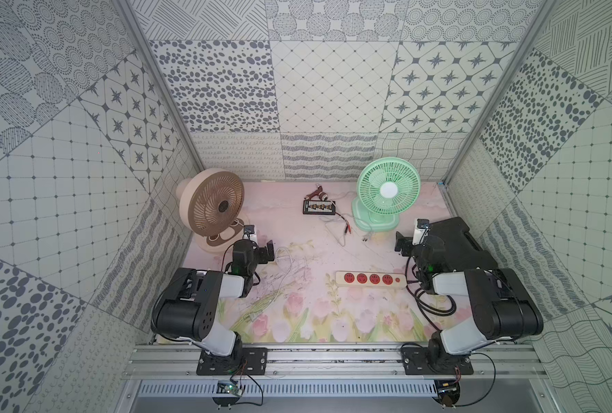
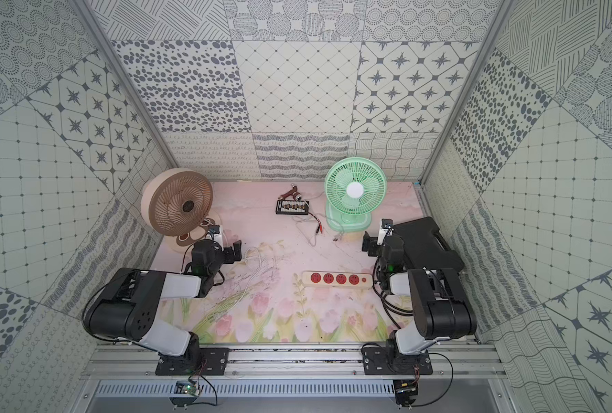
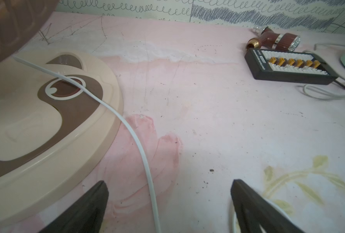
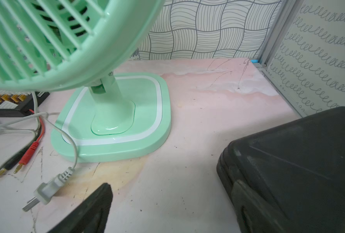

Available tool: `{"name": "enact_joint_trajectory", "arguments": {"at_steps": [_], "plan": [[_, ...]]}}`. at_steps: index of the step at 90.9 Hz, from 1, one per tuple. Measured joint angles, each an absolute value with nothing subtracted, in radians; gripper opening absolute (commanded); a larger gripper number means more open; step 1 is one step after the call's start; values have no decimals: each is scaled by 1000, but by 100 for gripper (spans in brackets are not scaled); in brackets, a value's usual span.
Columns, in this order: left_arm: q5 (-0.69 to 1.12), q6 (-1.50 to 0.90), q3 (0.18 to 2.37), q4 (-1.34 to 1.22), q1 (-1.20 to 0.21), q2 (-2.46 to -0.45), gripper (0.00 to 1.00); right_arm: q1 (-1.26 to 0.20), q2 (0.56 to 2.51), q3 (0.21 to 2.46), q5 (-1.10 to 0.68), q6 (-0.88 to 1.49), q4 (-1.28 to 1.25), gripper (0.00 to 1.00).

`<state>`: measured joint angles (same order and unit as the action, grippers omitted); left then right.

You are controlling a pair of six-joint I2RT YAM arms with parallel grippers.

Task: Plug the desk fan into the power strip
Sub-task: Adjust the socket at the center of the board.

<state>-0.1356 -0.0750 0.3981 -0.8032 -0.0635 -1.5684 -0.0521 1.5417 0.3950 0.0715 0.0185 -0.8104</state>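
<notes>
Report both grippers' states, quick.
Left gripper: open, holding nothing; white cord lies loose between its jaws.
Right gripper: open, holding nothing.

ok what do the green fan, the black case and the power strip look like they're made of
green fan: moulded plastic, glossy, with bright glints on its base and thin ribbed grille.
black case: probably hard plastic, matte and faintly grainy, rounded moulded edges.
power strip: likely smooth cream plastic with red sockets; too small to judge sheen.
</notes>
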Motion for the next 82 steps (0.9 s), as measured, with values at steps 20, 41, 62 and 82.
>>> {"name": "enact_joint_trajectory", "arguments": {"at_steps": [20,41,62,82], "plan": [[-136,-75,398,-803,-64,-1568,99,-52,1542,395,72,19,-810,97],[-136,-75,398,-803,-64,-1568,99,-52,1542,395,72,19,-810,97],[-136,-75,398,-803,-64,-1568,99,-57,1541,395,62,13,-812,97],[-162,-80,397,-753,-65,-1460,99,-94,1375,391,82,6,-689,97]]}}
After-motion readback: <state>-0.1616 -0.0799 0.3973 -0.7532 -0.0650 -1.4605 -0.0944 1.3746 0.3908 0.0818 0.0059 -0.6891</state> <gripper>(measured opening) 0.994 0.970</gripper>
